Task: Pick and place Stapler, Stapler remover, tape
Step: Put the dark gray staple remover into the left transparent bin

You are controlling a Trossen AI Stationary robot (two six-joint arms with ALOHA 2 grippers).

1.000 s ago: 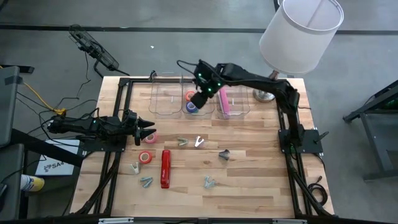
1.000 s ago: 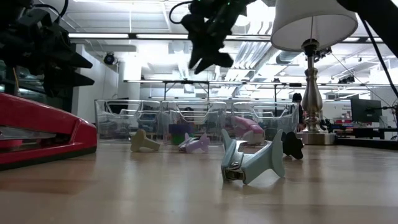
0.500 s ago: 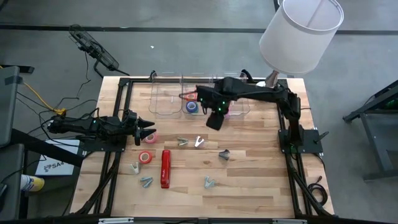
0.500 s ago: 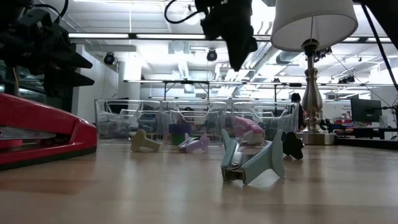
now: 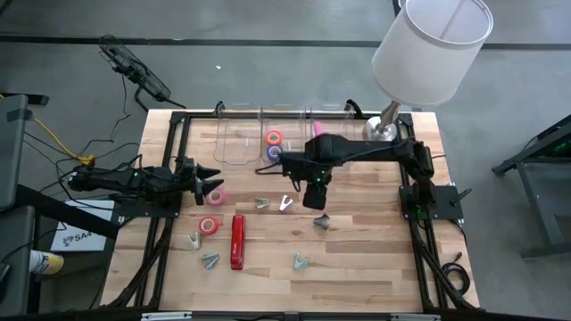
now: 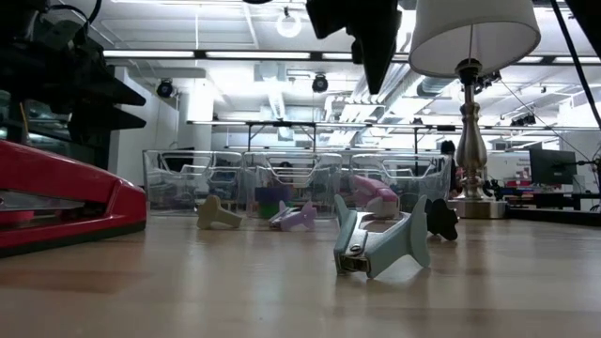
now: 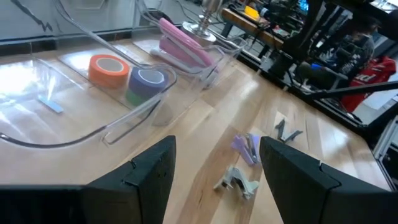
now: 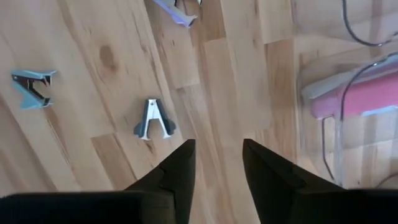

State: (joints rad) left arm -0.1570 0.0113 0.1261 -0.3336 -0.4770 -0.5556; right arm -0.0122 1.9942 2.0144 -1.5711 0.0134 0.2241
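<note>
— Well, why hang mid-table?
— My right gripper (image 5: 314, 198), fingers apart and empty, is over the staple removers (image 5: 321, 222), probably to pick one. My left gripper (image 5: 210, 185), also open, waits at nine o'clock.
— Counts?
— Two staplers: the red stapler (image 5: 237, 241) at seven, the pink stapler (image 7: 183, 46) binned at twelve. Five tape rolls (image 5: 274, 138): three binned, two loose. Six removers loose.

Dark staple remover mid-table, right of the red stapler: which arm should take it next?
Right, probably. Its open tool hovers high and just short of the dark staple remover, nothing between them. The left tool, also open, sits at the table's left edge by a pink tape roll, with other removers in its path.
</note>
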